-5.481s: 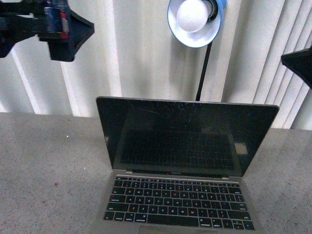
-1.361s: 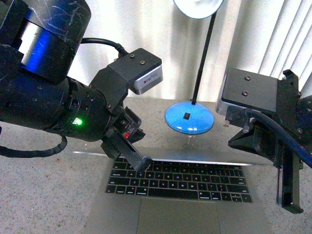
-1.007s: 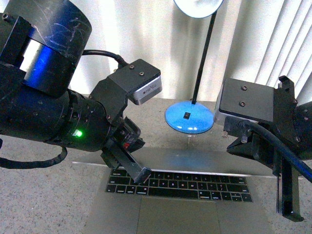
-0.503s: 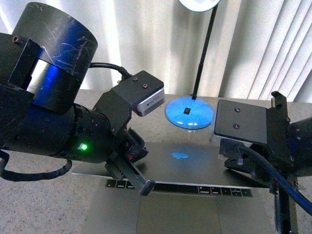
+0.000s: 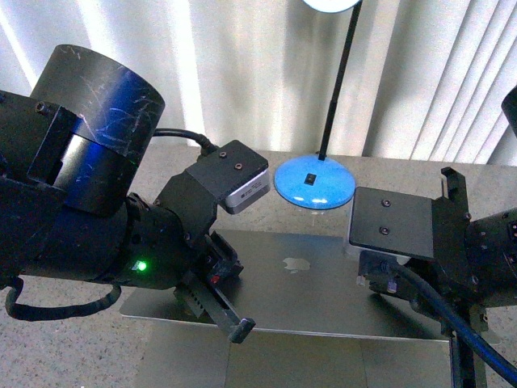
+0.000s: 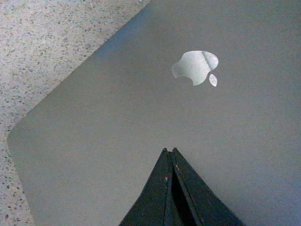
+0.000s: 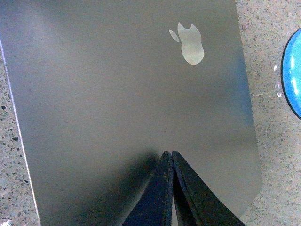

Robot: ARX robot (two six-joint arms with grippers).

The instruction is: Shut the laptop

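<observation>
The left gripper (image 6: 170,160), a black wedge, is clenched empty, its tips pressed together over the smooth silver-grey lid of the laptop (image 5: 307,295). The right gripper (image 7: 168,160) is likewise pinched tight on nothing above that lid. The laptop sits on the speckled tabletop (image 6: 47,42), lid almost flat over its base, mirror-bright apple logo (image 6: 195,67) up, near a round glossy blue lamp base (image 5: 314,183).

In the front view the left arm (image 5: 89,210) fills the left half of the frame and the right arm (image 5: 452,267) the lower right. Between them the middle of the laptop (image 5: 315,283) lid lies open from above. At upper centre the blue lamp base (image 5: 315,182) and its pole (image 5: 338,81) stand just behind the lid, with only a narrow strip of tabletop (image 5: 48,343) between. Bare tabletop is free at lower left and upper right.
</observation>
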